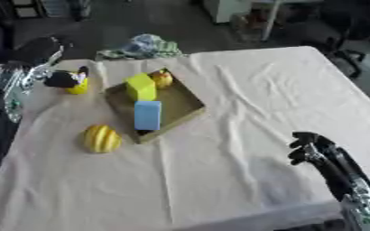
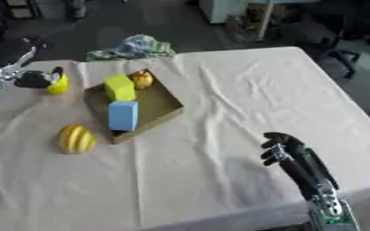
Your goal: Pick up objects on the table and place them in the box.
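A white cloth (image 1: 243,99) covers the table. The left hand (image 1: 62,79) reaches for a small yellow toy (image 1: 79,85) beside the box (image 1: 184,106), likely to drop it in. The right hand (image 1: 305,146) rests curled and empty.

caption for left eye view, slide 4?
Left hand reaches for a yellow object beside the box; striped yellow fruit waits on the table.
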Robot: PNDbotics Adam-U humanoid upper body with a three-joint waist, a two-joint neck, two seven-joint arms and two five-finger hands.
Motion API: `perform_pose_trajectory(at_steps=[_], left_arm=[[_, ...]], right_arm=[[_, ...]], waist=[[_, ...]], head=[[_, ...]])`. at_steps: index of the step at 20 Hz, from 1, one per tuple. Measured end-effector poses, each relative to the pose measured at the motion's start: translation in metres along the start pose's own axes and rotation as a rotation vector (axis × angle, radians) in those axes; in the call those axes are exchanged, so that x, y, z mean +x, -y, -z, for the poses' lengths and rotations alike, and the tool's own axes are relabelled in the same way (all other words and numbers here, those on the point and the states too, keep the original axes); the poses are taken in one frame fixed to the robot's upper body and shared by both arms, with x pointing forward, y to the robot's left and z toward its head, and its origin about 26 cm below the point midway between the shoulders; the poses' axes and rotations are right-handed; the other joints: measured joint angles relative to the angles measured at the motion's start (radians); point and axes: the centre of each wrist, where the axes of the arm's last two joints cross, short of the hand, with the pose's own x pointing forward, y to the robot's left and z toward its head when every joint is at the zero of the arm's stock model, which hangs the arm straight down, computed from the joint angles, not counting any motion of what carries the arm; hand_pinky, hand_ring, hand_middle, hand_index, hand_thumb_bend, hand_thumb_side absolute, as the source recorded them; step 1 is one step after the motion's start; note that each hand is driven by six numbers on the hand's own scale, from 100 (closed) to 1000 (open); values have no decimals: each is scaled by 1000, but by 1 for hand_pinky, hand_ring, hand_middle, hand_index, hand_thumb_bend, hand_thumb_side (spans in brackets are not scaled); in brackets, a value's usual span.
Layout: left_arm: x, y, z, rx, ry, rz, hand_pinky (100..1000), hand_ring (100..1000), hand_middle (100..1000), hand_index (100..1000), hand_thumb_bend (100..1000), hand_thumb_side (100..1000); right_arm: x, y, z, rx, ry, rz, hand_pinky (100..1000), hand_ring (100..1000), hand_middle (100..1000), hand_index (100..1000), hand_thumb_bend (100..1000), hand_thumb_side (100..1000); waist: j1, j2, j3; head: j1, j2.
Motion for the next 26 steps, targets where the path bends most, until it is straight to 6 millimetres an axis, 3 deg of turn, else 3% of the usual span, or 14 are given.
perform_pose_trajectory(at_steps=[3,10,14,15,16,17,18,19,20,21,23,26], left_arm=[[-9,14,-4,-4,-68,4,739,714,792,875,174,511],[-17,29,-7,34,-142,34,729,705,786,874,180,520],[-19,34,-8,37,-161,51,710,678,759,858,161,446],[-20,35,-9,36,-165,55,697,656,739,843,150,366],[-20,36,-9,34,-166,59,692,646,733,838,149,343],[-20,37,-9,30,-167,63,673,616,698,815,148,248],[-20,38,-9,28,-166,66,661,598,673,799,143,215],[-19,38,-9,27,-165,69,636,548,580,737,100,196],[-18,38,-9,28,-164,74,632,540,569,728,100,193],[-18,38,-9,35,-163,79,583,476,481,660,100,177],[-18,37,-9,65,-162,92,527,413,400,583,100,173],[-18,36,-8,135,-163,96,487,373,340,519,100,183]], right_arm=[[0,0,0,4,1,1,519,561,585,763,100,646],[3,-8,8,27,20,27,519,560,585,763,100,659],[5,-12,11,37,31,38,519,561,585,763,100,660],[5,-12,11,37,31,40,519,561,585,763,100,660],[5,-12,11,38,31,41,519,561,585,763,100,661],[5,-12,11,38,31,42,519,561,585,763,100,661],[5,-12,12,39,32,42,519,561,585,763,100,660],[6,-12,12,39,34,43,519,561,585,763,100,660],[6,-12,13,40,35,43,519,561,585,763,100,660],[6,-12,13,40,35,43,519,561,585,764,100,660],[6,-12,13,40,36,43,519,561,585,764,100,660],[7,-12,13,40,37,43,519,561,585,764,100,660]], waist=[[-6,6,-11],[-33,49,-46],[-39,55,-57],[-39,57,-59],[-39,58,-60],[-39,58,-61],[-39,58,-61],[-39,58,-61],[-39,58,-61],[-39,58,-62],[-39,58,-62],[-39,58,-61]], head=[[5,0],[45,0],[61,0],[64,0],[64,0],[65,0],[65,0],[65,0],[65,0],[65,0],[65,0],[63,0]])
